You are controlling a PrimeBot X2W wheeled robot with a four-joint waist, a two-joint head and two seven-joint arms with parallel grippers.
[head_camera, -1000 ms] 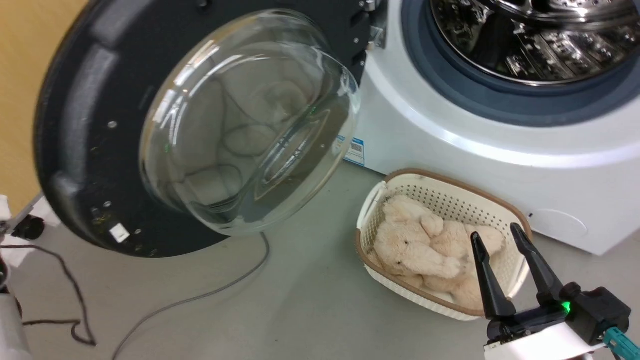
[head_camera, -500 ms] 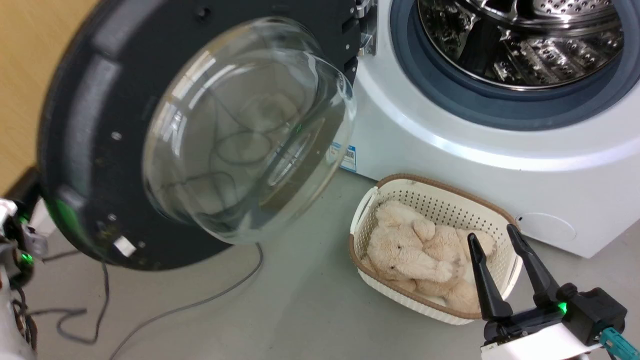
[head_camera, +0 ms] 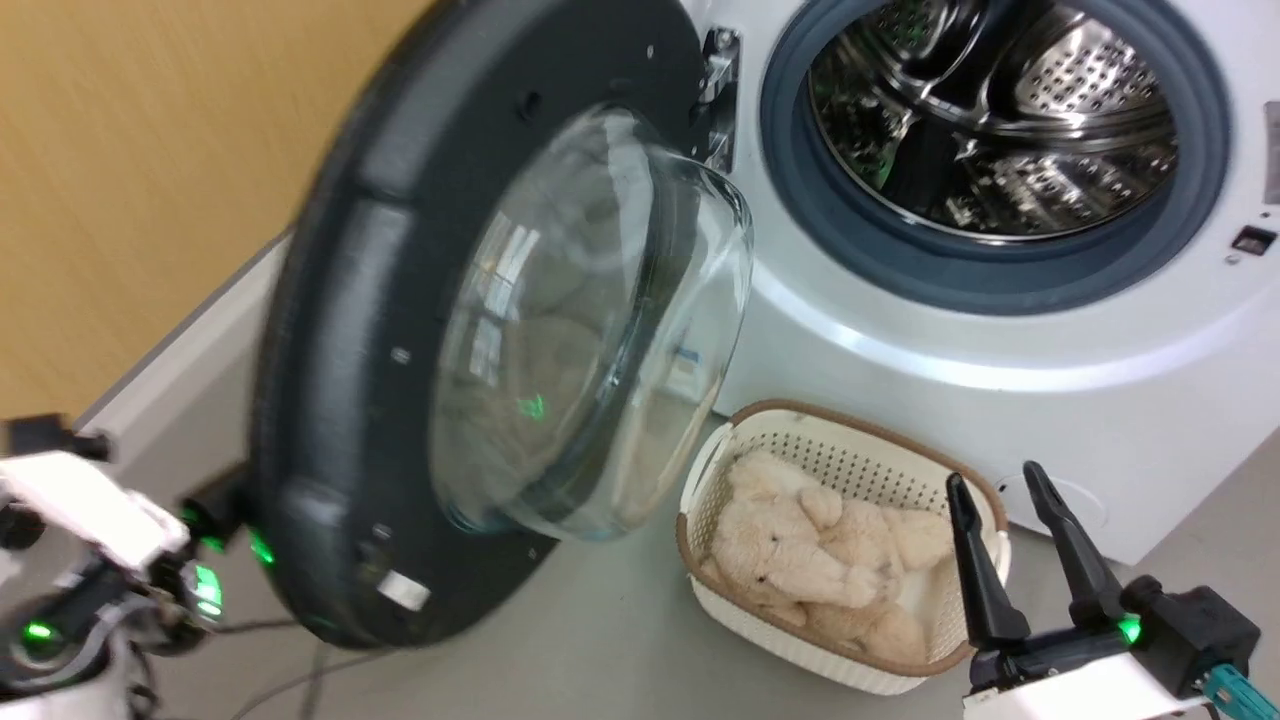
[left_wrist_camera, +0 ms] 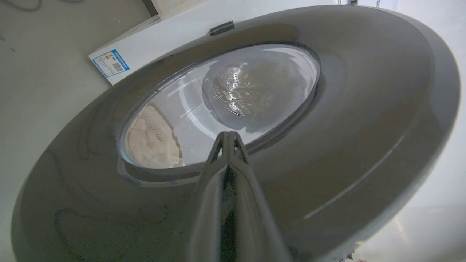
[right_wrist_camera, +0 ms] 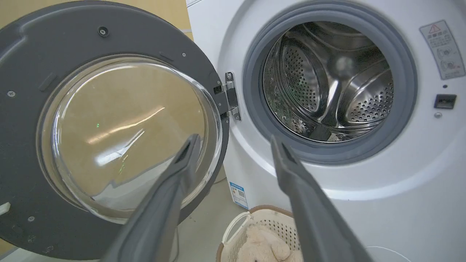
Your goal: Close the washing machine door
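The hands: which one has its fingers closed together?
The left hand, fingers pressed together, pointing at the washing machine door; the right hand has its fingers spread apart.

The right end effector (head_camera: 993, 480) has two long, slim black fingers (head_camera: 980, 570) that taper to points, set in a black base over a white housing (head_camera: 1070, 695). A small green light (head_camera: 1131, 628) glows beside a blocky black module (head_camera: 1200, 625), with a teal connector (head_camera: 1235, 690) at its edge. The left end effector (left_wrist_camera: 228, 135) has dark grey tapered fingers. Its arm carries a white casing (head_camera: 85, 500), black fittings and green lamps (head_camera: 207, 590).
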